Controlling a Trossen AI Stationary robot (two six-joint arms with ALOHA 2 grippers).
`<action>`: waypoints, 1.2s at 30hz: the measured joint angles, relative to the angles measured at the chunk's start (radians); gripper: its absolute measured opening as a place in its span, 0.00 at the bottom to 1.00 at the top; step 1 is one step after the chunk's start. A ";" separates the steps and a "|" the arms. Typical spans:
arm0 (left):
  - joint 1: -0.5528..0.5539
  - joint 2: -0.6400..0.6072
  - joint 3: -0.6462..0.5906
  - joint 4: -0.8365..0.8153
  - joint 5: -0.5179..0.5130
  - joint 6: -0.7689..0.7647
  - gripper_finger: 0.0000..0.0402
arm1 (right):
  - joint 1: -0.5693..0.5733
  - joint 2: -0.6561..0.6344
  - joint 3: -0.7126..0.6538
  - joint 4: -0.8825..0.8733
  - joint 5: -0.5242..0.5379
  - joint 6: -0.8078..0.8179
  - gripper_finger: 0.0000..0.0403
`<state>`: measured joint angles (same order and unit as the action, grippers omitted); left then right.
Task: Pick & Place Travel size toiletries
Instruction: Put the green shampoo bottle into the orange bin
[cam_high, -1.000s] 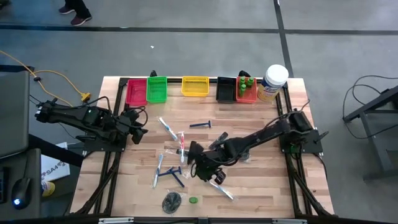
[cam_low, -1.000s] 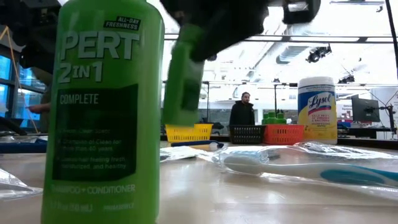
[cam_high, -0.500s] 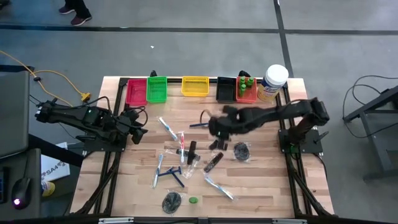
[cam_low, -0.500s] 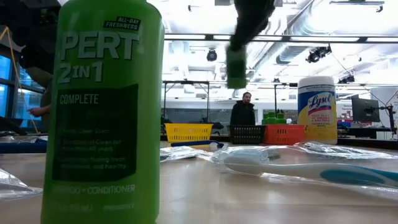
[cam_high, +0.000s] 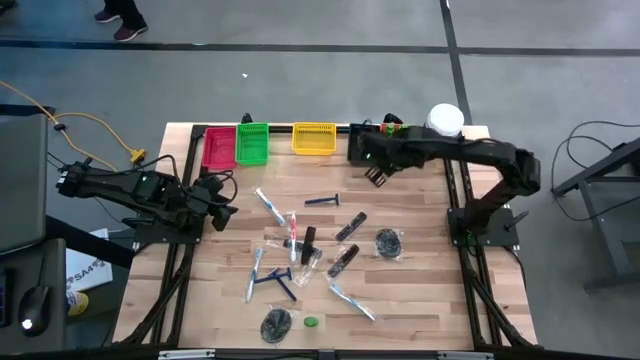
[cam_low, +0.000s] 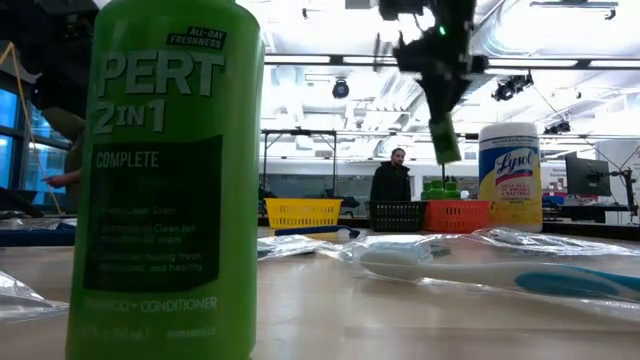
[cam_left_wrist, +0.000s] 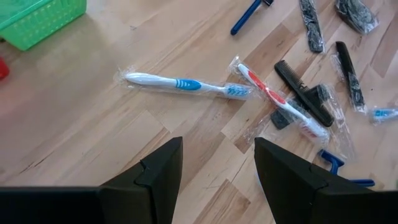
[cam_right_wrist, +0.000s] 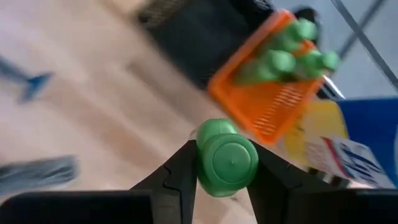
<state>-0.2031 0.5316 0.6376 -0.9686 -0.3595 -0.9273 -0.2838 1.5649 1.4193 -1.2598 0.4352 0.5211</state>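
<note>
My right gripper (cam_high: 376, 168) hangs over the table's far right, beside the black bin (cam_high: 362, 143) and the orange bin (cam_high: 397, 150), shut on a small green bottle (cam_low: 445, 140). My left gripper (cam_high: 226, 207) waits open above the table's left side, nothing between its fingers (cam_left_wrist: 158, 177). Lying flat on the wood are wrapped toothbrushes (cam_high: 270, 205), blue razors (cam_high: 322, 200), black combs (cam_high: 349, 226) and dark mesh puffs (cam_high: 388, 242). Another green bottle (cam_low: 165, 180) stands upright on its base near the front edge. My right gripper pinches the green bottle at its cap end (cam_right_wrist: 227, 163) between its two fingers. The fingers come from above, slanting down. The bottle hangs below them, a little tilted, lifted clear of the table and above the bins.
Along the far edge stand a red bin (cam_high: 218, 148), a green bin (cam_high: 252, 143) and a yellow bin (cam_high: 313, 138). The orange bin (cam_right_wrist: 273, 106) holds several green bottles. A white jar (cam_high: 443, 122) stands at the far right corner. A person (cam_low: 390, 180) stands beyond the table.
My right gripper has risen from the table's middle near the front and swung toward the far right edge, to beside the orange bin. Its wrist has rolled. The green bottle has gone with it, lifted clear.
</note>
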 joint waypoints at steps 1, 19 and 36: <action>0.000 0.000 0.000 0.000 -0.002 -0.002 0.48 | -0.024 -0.011 -0.021 0.014 0.004 0.001 0.26; 0.000 0.000 0.000 0.001 -0.028 -0.027 0.48 | -0.340 -0.087 -0.272 0.439 -0.004 -0.045 0.26; 0.000 0.000 0.000 0.001 -0.042 -0.050 0.48 | -0.398 -0.086 -0.387 0.617 0.037 -0.054 0.26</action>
<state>-0.2031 0.5312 0.6376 -0.9680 -0.4019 -0.9771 -0.6819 1.4784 1.0320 -0.6427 0.4722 0.4666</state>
